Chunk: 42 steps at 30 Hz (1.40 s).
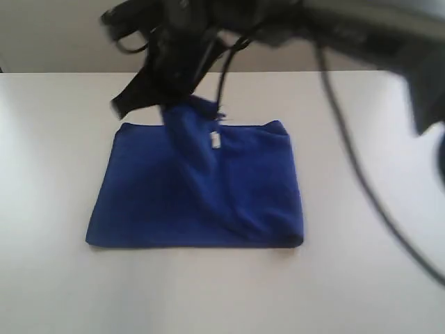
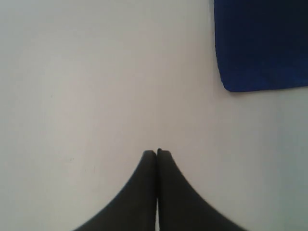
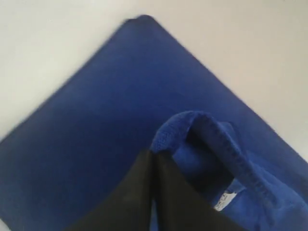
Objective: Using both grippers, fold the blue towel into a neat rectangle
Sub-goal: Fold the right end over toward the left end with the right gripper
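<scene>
Towel (image 1: 153, 202) of royal blue lies folded on white table (image 1: 55, 278); right gripper (image 3: 153, 155) pinches its raised corner near a white tag (image 3: 224, 202), writing unreadable. Left gripper (image 2: 157, 151), jaws together, hovers over bare table.

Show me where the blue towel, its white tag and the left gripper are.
blue towel (image 1: 153, 195), exterior view, flat left half of the cloth.
white tag (image 1: 215, 141), exterior view, middle of the tag on the raised fold.
left gripper (image 2: 157, 152), left wrist view, between the closed fingertips.
</scene>
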Each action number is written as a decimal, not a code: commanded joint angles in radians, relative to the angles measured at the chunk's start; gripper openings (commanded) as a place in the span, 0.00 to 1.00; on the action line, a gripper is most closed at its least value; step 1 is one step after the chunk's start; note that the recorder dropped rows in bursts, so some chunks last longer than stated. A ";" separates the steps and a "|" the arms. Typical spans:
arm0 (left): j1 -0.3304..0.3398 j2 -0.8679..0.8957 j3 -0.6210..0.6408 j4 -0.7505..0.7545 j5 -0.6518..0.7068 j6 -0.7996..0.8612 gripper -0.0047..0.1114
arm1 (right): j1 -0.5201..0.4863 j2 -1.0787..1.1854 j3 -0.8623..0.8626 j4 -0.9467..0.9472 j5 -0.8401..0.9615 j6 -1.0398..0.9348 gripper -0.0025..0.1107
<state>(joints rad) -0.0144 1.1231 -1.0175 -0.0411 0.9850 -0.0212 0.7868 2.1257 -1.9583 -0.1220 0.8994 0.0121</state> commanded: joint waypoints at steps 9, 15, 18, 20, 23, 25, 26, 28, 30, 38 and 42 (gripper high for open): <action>0.002 -0.008 0.005 -0.005 0.010 0.000 0.04 | 0.074 0.361 -0.216 0.054 -0.084 -0.028 0.02; 0.002 -0.008 0.005 -0.005 0.010 0.000 0.04 | 0.074 0.363 -0.216 0.094 -0.129 -0.038 0.02; 0.002 -0.008 0.005 -0.005 0.010 0.000 0.04 | 0.074 0.369 -0.216 0.109 -0.141 -0.038 0.02; 0.002 -0.008 0.005 -0.005 0.010 0.000 0.04 | 0.074 0.377 -0.216 0.114 -0.145 -0.038 0.02; 0.002 -0.008 0.005 -0.005 0.010 0.000 0.04 | 0.074 0.386 -0.216 0.122 -0.145 -0.036 0.02; 0.002 -0.008 0.005 -0.005 0.010 0.000 0.04 | 0.074 0.381 -0.218 0.122 -0.133 -0.036 0.02; 0.002 -0.008 0.005 -0.005 0.010 0.000 0.04 | 0.074 0.371 -0.222 0.122 -0.121 -0.036 0.02; 0.002 -0.008 0.005 -0.005 0.010 0.000 0.04 | 0.074 0.344 -0.238 0.122 -0.099 -0.036 0.02; 0.002 -0.008 0.005 -0.005 0.010 0.000 0.04 | 0.074 0.318 -0.253 0.122 -0.091 -0.036 0.02; 0.002 -0.008 0.005 -0.005 0.010 0.000 0.04 | 0.078 0.377 -0.253 0.203 -0.161 -0.061 0.02; 0.002 -0.008 0.005 -0.005 0.010 0.000 0.04 | 0.078 0.415 -0.253 0.201 -0.155 -0.070 0.02</action>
<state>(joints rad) -0.0144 1.1231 -1.0175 -0.0411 0.9850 -0.0212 0.8652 2.5239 -2.2119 0.0730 0.7449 -0.0378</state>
